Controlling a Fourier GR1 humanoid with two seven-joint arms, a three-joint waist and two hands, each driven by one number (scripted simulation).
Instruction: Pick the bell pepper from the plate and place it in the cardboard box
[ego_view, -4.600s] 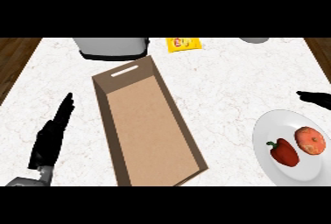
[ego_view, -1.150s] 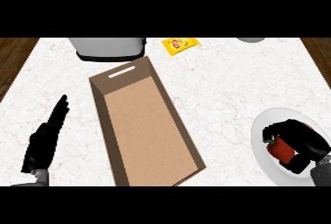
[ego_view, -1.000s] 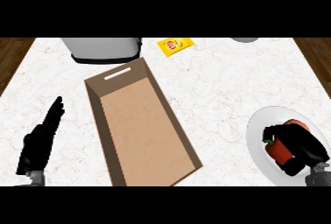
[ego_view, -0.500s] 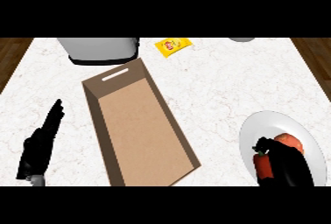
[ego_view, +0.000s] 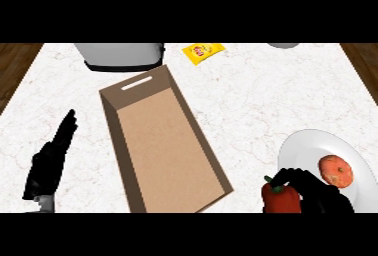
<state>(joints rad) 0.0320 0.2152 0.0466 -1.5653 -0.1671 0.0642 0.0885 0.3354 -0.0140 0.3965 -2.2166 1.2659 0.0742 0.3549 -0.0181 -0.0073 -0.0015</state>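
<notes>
The red bell pepper (ego_view: 282, 198) with a green stem shows at the lower right, just off the left edge of the white plate (ego_view: 310, 150). My right hand (ego_view: 316, 192) curls round it from the right. The open cardboard box (ego_view: 162, 145) lies lengthwise in the middle of the counter, its near end left of the pepper. My left hand (ego_view: 49, 162) rests open at the left edge, fingers straight and pointing up, holding nothing.
An orange round fruit (ego_view: 336, 170) lies on the plate. A grey appliance (ego_view: 120, 55) stands at the back beyond the box. A yellow packet (ego_view: 203, 52) lies behind the box to the right. A grey object (ego_view: 283, 45) shows at the back edge.
My right hand came down onto the plate, closed round the bell pepper, and has carried it left and toward me, off the plate's edge. The left hand stayed still.
</notes>
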